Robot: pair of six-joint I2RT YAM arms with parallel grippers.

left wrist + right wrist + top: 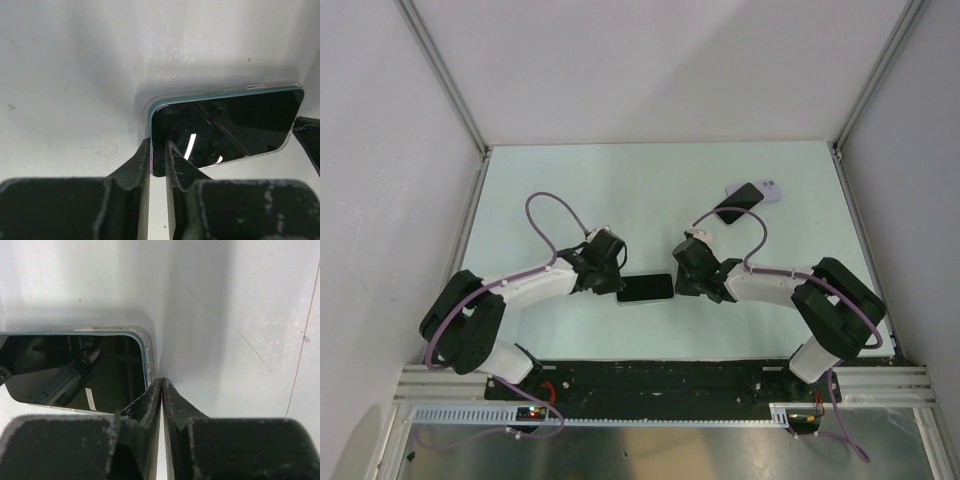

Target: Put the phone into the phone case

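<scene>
A phone with a dark screen lies flat on the table between my two grippers. It has a teal edge and sits inside a clear phone case whose rim shows around it. My left gripper stands at the phone's near left corner. Its jaws are a narrow gap apart, with the corner's edge in that gap; I cannot tell whether they pinch it. My right gripper is shut with nothing in it, tips together beside the near right corner of the phone and case.
A second phone lies partly over a lilac phone or case at the back right of the pale table. White walls stand close on the left, right and back. Purple cables loop above both arms.
</scene>
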